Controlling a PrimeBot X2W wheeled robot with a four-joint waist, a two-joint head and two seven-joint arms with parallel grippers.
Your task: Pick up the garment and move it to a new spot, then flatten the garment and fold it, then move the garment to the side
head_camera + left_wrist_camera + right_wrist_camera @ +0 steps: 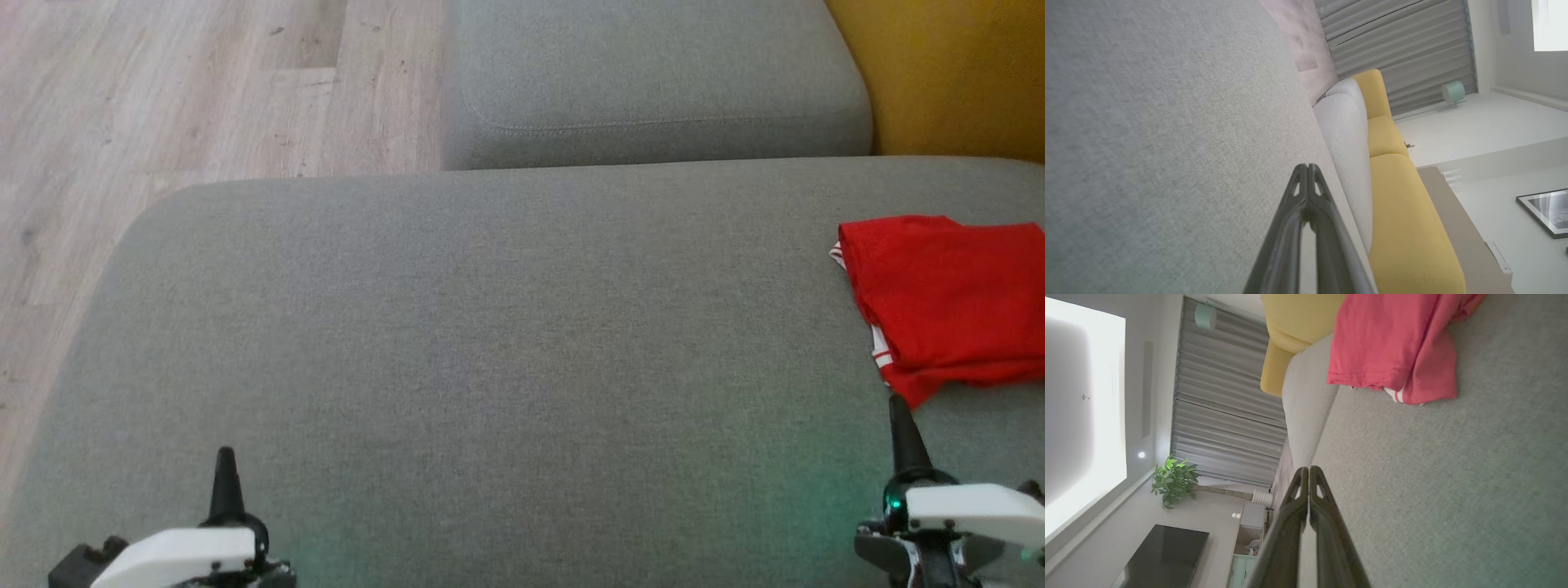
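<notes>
The garment (951,298) is red with white striped trim and lies folded at the right edge of the grey sofa seat (490,343). In the right wrist view the garment (1392,343) sits ahead of the fingers, apart from them. My right gripper (898,404) hovers just in front of the garment's near corner, shut and empty; its tips (1308,469) meet. My left gripper (225,454) stands at the lower left over bare cushion, shut with nothing in it, tips together (1306,166).
A second grey cushion (653,82) lies behind the seat, with a yellow cushion (947,73) at the far right. Wooden floor (163,98) runs along the left, past the seat's rounded edge.
</notes>
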